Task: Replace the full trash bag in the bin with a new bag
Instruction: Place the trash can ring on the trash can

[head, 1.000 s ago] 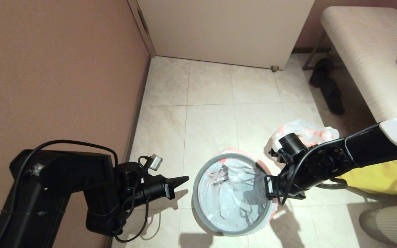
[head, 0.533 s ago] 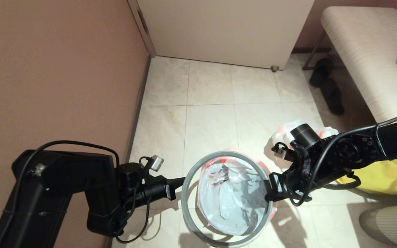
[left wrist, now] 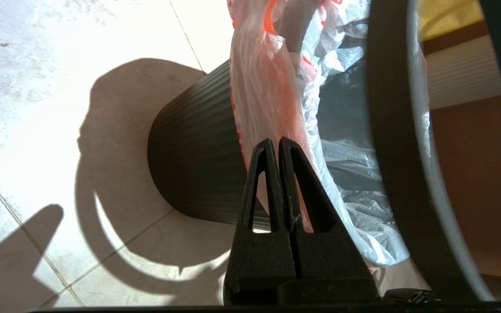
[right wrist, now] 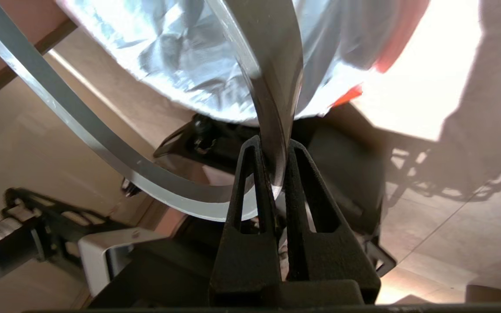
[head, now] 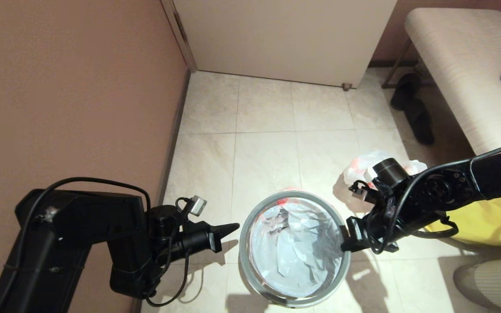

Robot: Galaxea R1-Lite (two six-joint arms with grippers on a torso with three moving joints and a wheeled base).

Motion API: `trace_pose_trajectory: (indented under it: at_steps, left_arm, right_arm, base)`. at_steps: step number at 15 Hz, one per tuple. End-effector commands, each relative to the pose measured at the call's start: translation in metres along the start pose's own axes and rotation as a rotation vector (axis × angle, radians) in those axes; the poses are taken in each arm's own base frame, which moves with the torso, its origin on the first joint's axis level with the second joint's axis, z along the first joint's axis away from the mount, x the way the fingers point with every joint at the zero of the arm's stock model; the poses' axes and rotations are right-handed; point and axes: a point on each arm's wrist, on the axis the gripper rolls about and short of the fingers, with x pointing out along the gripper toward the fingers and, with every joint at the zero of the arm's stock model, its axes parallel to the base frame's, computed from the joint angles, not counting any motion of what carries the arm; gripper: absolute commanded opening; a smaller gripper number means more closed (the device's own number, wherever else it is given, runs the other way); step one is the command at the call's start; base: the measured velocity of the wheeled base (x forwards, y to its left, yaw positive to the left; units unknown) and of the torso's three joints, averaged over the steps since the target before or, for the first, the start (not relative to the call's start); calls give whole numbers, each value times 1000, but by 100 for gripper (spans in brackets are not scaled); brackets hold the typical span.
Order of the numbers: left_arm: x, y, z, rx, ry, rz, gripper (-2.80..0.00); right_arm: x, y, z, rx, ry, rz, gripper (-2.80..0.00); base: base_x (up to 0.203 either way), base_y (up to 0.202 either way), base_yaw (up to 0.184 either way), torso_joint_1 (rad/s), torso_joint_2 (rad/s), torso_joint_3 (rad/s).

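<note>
The black ribbed bin (left wrist: 194,165) stands on the tiled floor, lined with the new bag (head: 289,256), thin white plastic with an orange band folded over the mouth. My right gripper (head: 345,244) is shut on the thin grey hoop rim (head: 244,256) at its right side and holds it over the bin's mouth; the right wrist view shows the hoop (right wrist: 272,87) pinched between the fingers. My left gripper (head: 234,226) is shut and empty, just left of the bin, its tips (left wrist: 275,141) near the bag's orange fold. The full trash bag (head: 357,164) lies on the floor behind my right arm.
A brown wall (head: 68,100) runs close along the left. A yellow fabric bag (head: 485,221) sits right of the bin, under my right arm. A bench (head: 463,74) with small items and black slippers (head: 413,108) are at the far right; a pale door (head: 285,39) is ahead.
My right gripper lifted the hoop a little off the bin and kept it over the bin's mouth. The left gripper has hardly moved.
</note>
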Motion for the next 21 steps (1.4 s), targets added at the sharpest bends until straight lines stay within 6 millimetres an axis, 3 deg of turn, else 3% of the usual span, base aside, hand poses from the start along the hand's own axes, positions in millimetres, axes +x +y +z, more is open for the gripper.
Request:
trace_pose_trajectory:
  at_steps: [1, 8, 14, 21]
  left_arm:
    - [0, -1, 4, 27, -34, -11, -280]
    - [0, -1, 3, 28, -32, -12, -280]
    - [1, -1, 3, 27, -31, -12, -280]
    - [1, -1, 3, 27, -31, -12, -280]
  right_arm:
    - [16, -13, 6, 14, 6, -13, -280]
    - [31, -36, 21, 21, -41, -37, -280]
    - [45, -45, 22, 34, -22, -69, -280]
    - [53, -32, 19, -28, -37, -126, -280]
  base:
    - [0, 0, 0, 0, 0, 0]
    - [0, 0, 0, 0, 0, 0]
    - [0, 0, 0, 0, 0, 0]
    - [0, 0, 0, 0, 0, 0]
